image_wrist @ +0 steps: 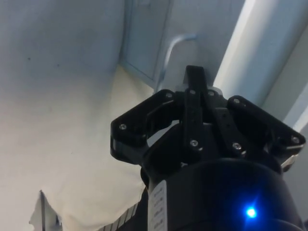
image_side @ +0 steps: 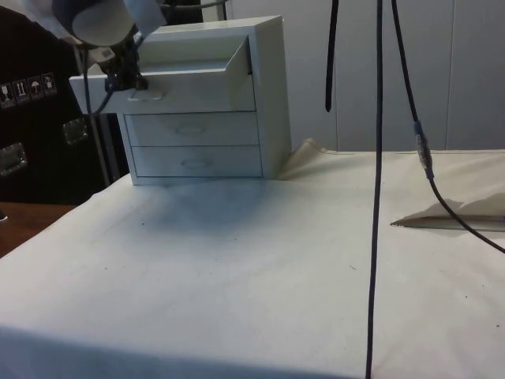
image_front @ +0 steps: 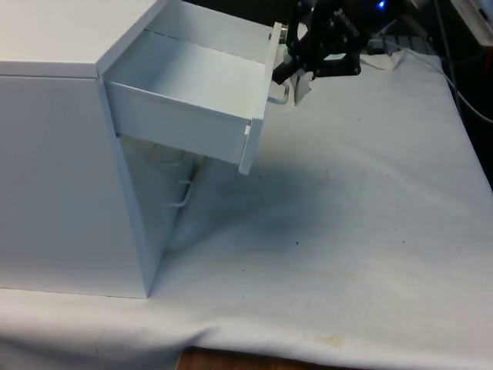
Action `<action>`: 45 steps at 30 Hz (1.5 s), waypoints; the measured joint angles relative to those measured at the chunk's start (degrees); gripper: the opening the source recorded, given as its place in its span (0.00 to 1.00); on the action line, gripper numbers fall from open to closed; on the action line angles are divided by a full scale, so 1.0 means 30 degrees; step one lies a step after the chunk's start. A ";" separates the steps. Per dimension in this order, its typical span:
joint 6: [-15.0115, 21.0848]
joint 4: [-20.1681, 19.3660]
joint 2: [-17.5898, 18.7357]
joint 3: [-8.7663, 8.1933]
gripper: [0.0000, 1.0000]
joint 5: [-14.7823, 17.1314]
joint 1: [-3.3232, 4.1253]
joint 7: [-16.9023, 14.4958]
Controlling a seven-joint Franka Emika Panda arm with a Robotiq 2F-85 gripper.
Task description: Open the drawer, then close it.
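A white chest of drawers (image_front: 62, 154) stands on the cloth-covered tabletop (image_front: 362, 216), its top drawer (image_front: 192, 100) pulled well out and showing a bare white interior with nothing inside. The two lower drawers (image_side: 193, 146) sit flush in the side view, each with a small bar handle. The black tool (image_front: 296, 68) is at the open drawer's front panel, right by its metal handle (image_front: 279, 94); the fingers are shut, but whether they are clenched on the handle cannot be told from these views. No readable writing appears on the chest. Dark cables (image_side: 379, 189) hang across the side view, and a loose fold of cloth (image_side: 450, 215) lies on the tabletop, well apart from the chest.
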 measured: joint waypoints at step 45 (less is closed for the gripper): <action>0.0535 0.0248 -0.0306 -0.1948 0.00 0.1394 -0.1566 -0.2674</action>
